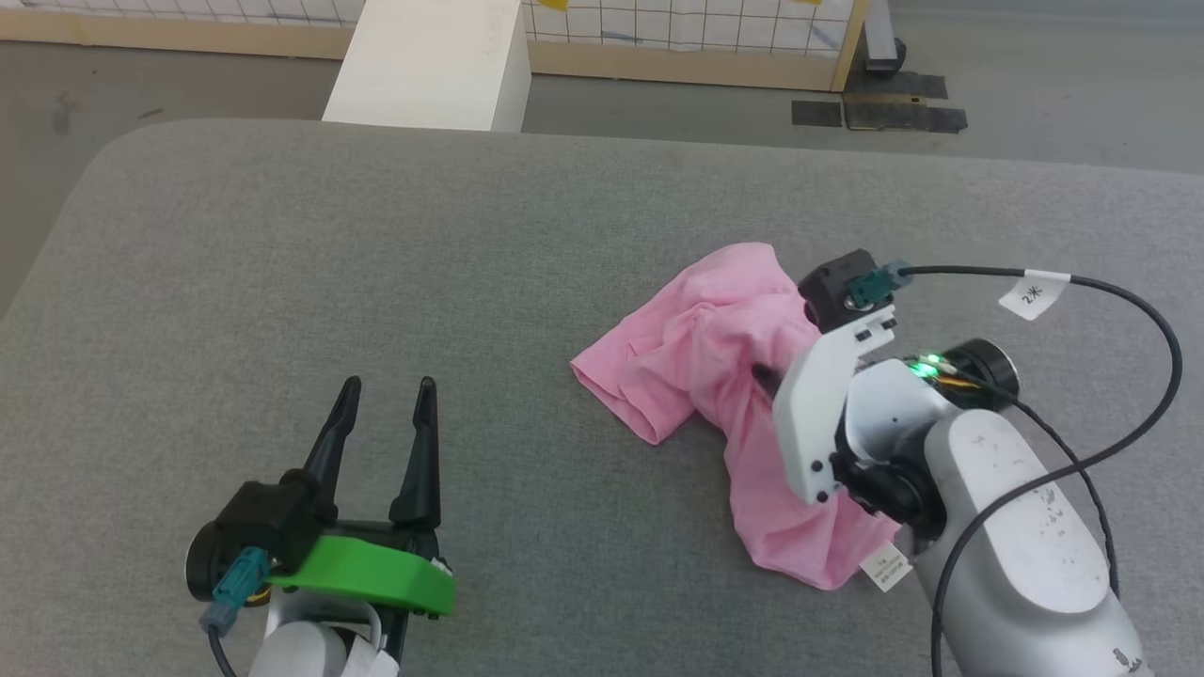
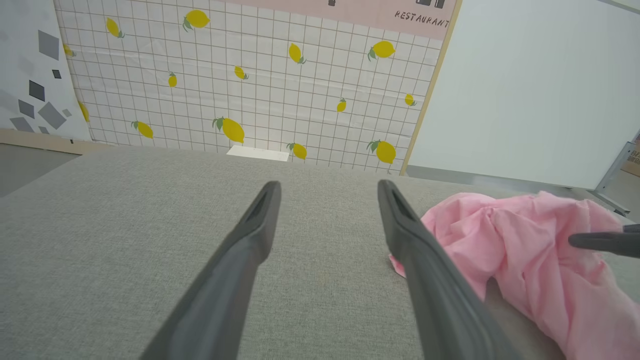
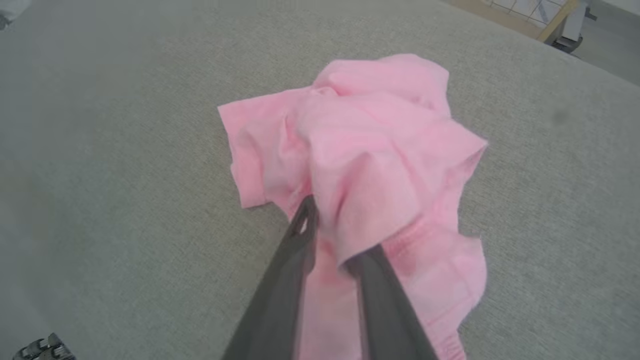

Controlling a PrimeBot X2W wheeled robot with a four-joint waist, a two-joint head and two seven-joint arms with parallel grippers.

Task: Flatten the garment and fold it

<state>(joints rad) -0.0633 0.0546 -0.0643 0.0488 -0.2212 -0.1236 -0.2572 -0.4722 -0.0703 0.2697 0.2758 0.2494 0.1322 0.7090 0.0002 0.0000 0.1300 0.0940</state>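
Grey padded top (image 1: pixel 376 244): cloth-covered and broad, with plenty of bare room on our left of the heap.
Right pincer (image 3: pixel 330 235): narrow, its two fingers pinched on a raised fold near the middle of the heap. One dark tip pokes out of the cloth in the head view.
Left pincer (image 1: pixel 389 385): wide, holding nothing, over bare surface and apart from the cloth.
Garment (image 1: pixel 696 348): pink, crumpled into a heap right of centre on the top. One end trails toward us with a white label (image 1: pixel 886 569) at its edge.
Handling: we judge it light, thin and limp. It will sag and drag rather than move as one piece.
Where to hold: we would take a hemmed edge or corner in each pincer, since a mid-fold only lifts a bunch.
In the way: our right forearm and its black cable (image 1: pixel 1129 301) lie over the near end. The white block (image 1: pixel 433 61) and lemon-print wall (image 2: pixel 250 75) stand well beyond.
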